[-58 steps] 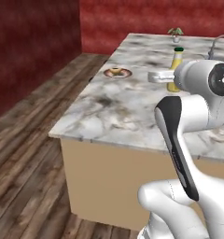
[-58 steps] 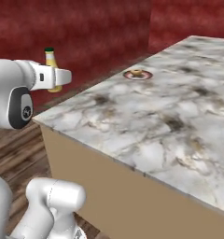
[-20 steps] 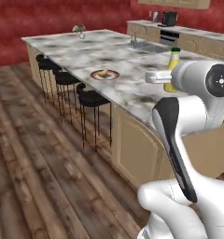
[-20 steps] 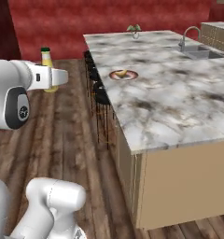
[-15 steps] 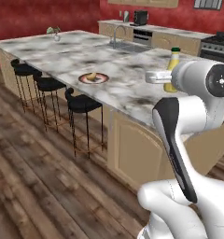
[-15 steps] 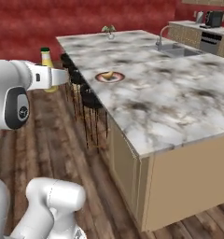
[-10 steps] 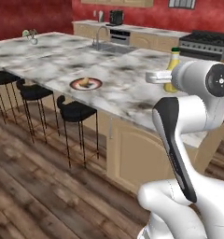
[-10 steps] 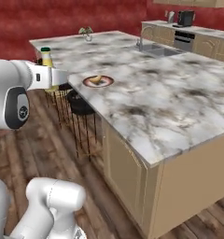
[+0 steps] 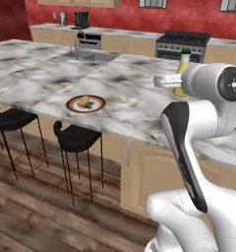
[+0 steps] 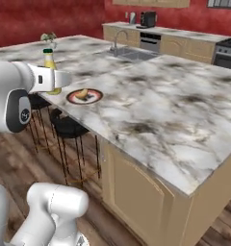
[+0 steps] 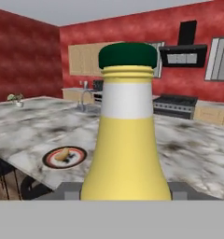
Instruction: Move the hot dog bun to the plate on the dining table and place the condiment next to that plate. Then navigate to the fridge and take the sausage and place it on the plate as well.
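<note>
My gripper (image 10: 57, 79) is shut on the condiment (image 10: 50, 65), a yellow bottle with a green cap, held upright at chest height beside the dining table (image 10: 160, 110). In the hand view the condiment (image 11: 126, 140) stands between the two fingertips (image 11: 69, 189). From the left base the condiment (image 9: 181, 74) shows behind my arm's wrist. The plate (image 9: 85, 104), red-rimmed, lies near the table's stool-side edge with the hot dog bun (image 9: 84, 101) on it. The plate (image 10: 84, 96) and the hot dog bun (image 10: 82, 93) sit left of the bottle in the hand view. The fridge and the sausage are out of view.
Black stools (image 9: 75, 140) stand under the table edge below the plate. A steel sink (image 10: 132, 55) is set in the far side of the slab. A stove (image 9: 181, 42) and wood cabinets line the red back wall. Wooden floor lies in front.
The base has driven and turned, so the whole scene has swung; the table edge and plate now lie closer. The bottle has stayed in the gripper throughout.
</note>
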You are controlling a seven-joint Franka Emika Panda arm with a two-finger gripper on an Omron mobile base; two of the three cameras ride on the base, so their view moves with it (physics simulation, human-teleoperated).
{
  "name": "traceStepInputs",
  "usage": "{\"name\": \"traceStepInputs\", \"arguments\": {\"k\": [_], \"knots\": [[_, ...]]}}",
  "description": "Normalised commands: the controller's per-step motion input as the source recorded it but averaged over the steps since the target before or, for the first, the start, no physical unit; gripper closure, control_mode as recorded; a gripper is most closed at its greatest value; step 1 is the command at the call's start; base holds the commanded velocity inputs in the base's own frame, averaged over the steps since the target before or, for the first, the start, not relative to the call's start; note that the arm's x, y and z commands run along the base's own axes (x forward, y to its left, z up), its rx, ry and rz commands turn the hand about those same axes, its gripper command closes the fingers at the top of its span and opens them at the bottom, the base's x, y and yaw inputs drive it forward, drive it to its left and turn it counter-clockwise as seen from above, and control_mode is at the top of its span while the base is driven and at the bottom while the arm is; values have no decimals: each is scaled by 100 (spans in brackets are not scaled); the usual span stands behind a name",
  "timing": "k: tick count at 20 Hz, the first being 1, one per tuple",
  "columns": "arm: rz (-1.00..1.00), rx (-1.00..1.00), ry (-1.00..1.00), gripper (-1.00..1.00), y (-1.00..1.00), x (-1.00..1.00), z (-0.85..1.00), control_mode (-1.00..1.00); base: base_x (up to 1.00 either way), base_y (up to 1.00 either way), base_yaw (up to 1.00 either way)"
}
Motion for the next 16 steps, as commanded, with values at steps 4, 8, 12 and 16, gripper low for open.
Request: {"name": "traceStepInputs", "arguments": {"k": [4, 8, 12, 16], "knots": [[0, 0, 0, 100, 0, 0, 0, 100, 74, 100, -42], [0, 0, 0, 100, 0, 0, 0, 100, 70, 99, -43], [0, 0, 0, 100, 0, 0, 0, 100, 68, 100, -44], [0, 0, 0, 100, 0, 0, 0, 100, 65, 87, -42]]}}
